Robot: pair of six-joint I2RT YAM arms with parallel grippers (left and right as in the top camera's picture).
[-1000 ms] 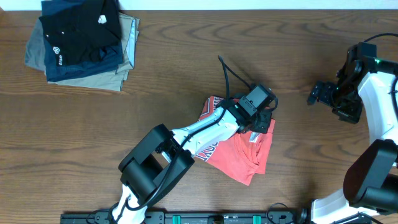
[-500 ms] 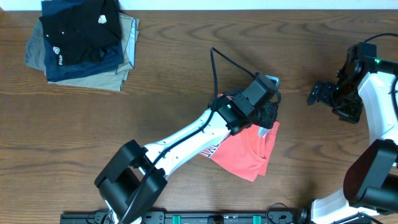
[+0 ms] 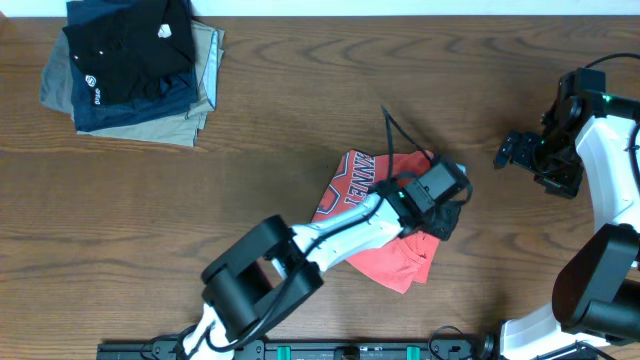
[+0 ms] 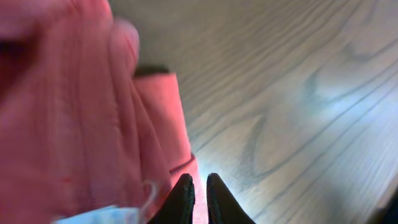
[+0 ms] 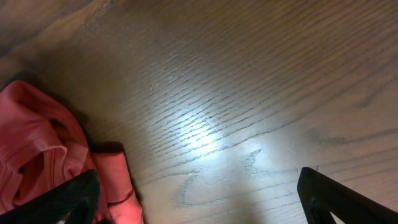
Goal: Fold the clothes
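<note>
Under left pincer (image 4: 199, 186), one red T-shirt (image 3: 398, 262)

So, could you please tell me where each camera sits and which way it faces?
Overhead: above the table, looking straight down; shows left arm, right arm, T-shirt and folded stack.
Left wrist: on the left arm, looking past the closed left claw at the T-shirt's edge.
Right wrist: on the right arm, looking down at bare table and, at the left edge, the T-shirt; the right claw is wide open.
Shared: all three show the T-shirt.
</note>
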